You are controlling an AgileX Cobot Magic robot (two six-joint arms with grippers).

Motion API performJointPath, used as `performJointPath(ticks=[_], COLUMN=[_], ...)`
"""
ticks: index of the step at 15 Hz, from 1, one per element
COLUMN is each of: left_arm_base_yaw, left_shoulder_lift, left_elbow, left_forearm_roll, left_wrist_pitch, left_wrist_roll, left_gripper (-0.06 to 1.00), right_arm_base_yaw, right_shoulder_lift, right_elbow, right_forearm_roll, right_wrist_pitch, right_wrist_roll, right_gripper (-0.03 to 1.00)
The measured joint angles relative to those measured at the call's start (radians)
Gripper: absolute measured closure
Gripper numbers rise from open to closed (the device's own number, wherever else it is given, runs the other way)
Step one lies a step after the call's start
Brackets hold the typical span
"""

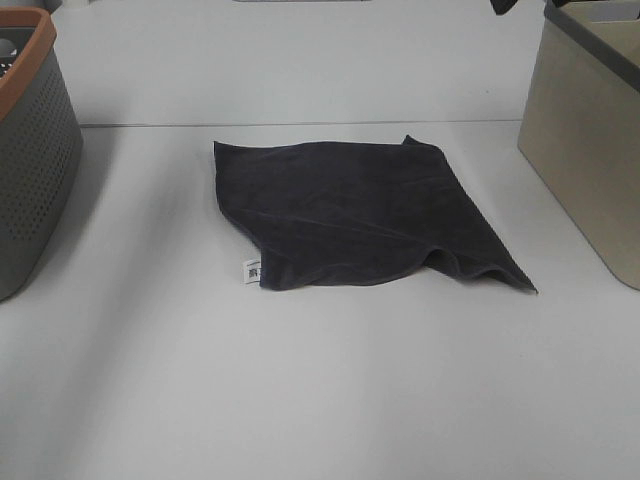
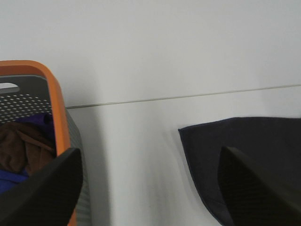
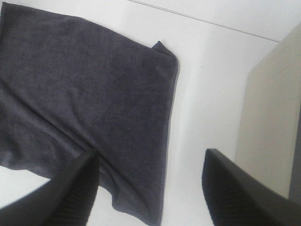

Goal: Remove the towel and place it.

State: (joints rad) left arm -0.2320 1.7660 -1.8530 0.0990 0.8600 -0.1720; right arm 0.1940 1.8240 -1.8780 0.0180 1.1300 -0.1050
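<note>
The dark charcoal-navy towel (image 1: 350, 215) lies spread flat on the white table in the middle of the exterior view, with a small white label (image 1: 252, 270) at its near left edge. It also shows in the left wrist view (image 2: 244, 150) and the right wrist view (image 3: 80, 94). My left gripper (image 2: 150, 188) is open and empty, held above the table between the grey basket and the towel's left edge. My right gripper (image 3: 150, 188) is open and empty, above the towel's right edge beside the beige bin. Only the tip of my right gripper shows in the exterior view, at the top edge.
A grey perforated basket with an orange rim (image 1: 30, 150) stands at the left; it holds brown and blue cloths (image 2: 23, 150). A beige bin (image 1: 590, 150) stands at the right, and it also shows in the right wrist view (image 3: 273, 117). The white table (image 1: 320, 400) stretches in front.
</note>
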Motion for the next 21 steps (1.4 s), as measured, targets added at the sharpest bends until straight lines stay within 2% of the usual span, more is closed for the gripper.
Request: performJointPath(ticks=[2,6,9,12,17,21], left_arm_base_yaw=[0.082,0.205,0.237,0.237,0.237,0.237], left_shoulder_lift=[0.0,-0.015,-0.101,-0.336,-0.754,-1.116], left_elbow=[-0.093,-0.131,-0.065,0.193,0.64,0.914], left_forearm_roll=[-0.062,-0.088,-0.082,-0.052,-0.049,-0.049], left_wrist_pitch=[0.12,0.334,0.349,0.352,0.32,0.315], left_wrist_roll=[0.024,0.03,0.031,0.049,0.05,0.05], left_gripper=[0.21,0.21,0.21,0.21,0.21,0.21], right_arm_base_yaw=[0.0,-0.001,-0.001,-0.001,-0.001,-0.001], right_shoulder_lift=[0.031,0.01,-0.095,-0.297,-0.592,-0.838], right_elbow=[-0.121,-0.136,-0.023,0.206,0.58,0.854], right_forearm_roll=[-0.018,-0.024,-0.024,-0.031,-0.031,-0.031], right_wrist_pitch=[0.07,0.087,0.089,0.09,0.091,0.084], right_wrist_roll=[0.019,0.029,0.044,0.055,0.134,0.135], right_gripper=[0.33,0.33,0.33,0.33,0.33,0.33])
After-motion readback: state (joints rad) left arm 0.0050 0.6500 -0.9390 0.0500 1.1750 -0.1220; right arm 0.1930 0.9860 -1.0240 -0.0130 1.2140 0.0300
